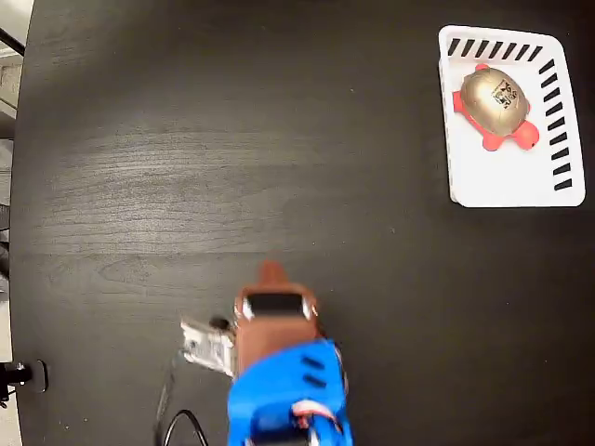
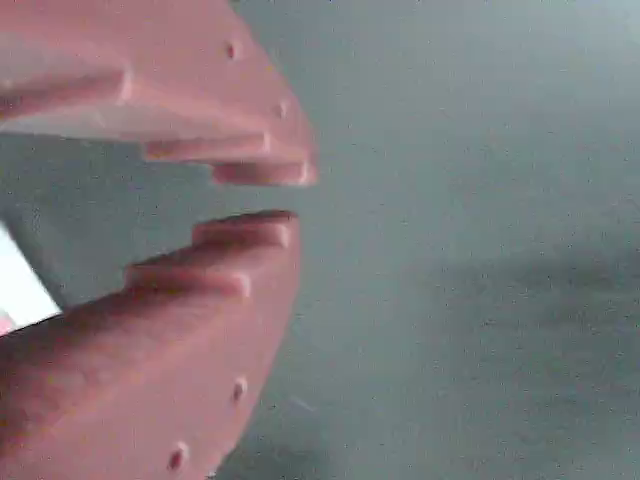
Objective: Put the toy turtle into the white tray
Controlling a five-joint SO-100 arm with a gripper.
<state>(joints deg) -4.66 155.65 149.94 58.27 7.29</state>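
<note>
Toy turtle [image 1: 499, 105] sits in white tray [image 1: 509, 190] — well apart from gripper [image 2: 272, 195], fingers slightly apart w/ nothing between.

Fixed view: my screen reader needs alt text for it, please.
A gold-shelled toy turtle with red legs lies inside a white rectangular plastic tray at the upper right of a black wooden table. The blue and brown robot arm's gripper sits at bottom centre, far from it.
</note>
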